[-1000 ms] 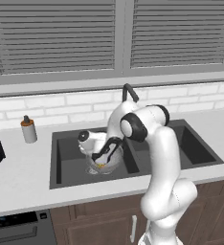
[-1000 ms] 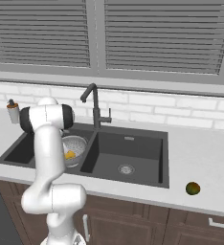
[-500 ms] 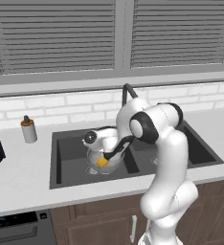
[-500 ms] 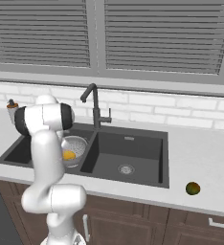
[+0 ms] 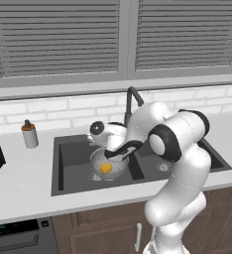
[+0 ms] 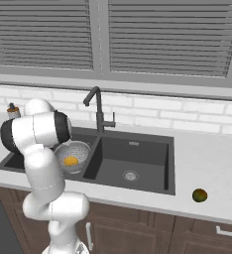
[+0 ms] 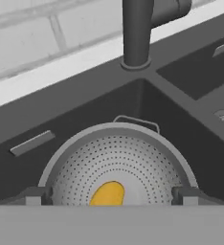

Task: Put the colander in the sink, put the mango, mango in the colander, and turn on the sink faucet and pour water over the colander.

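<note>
Claw [image 7: 111,196] spread wide, released, hanging over colander [image 7: 116,158] holding yellow mango [image 7: 107,194]; arm bent left over sink [image 5: 68,154].

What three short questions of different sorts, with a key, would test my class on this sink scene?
1. True or false: the yellow mango lies inside the colander.
2. Where is the green mango? A) in the colander B) on the counter right of the sink C) in the right basin
3. Fill in: the claw above the colander is ____ (open/shut).

Key: 1 true; 2 B; 3 open.
</note>
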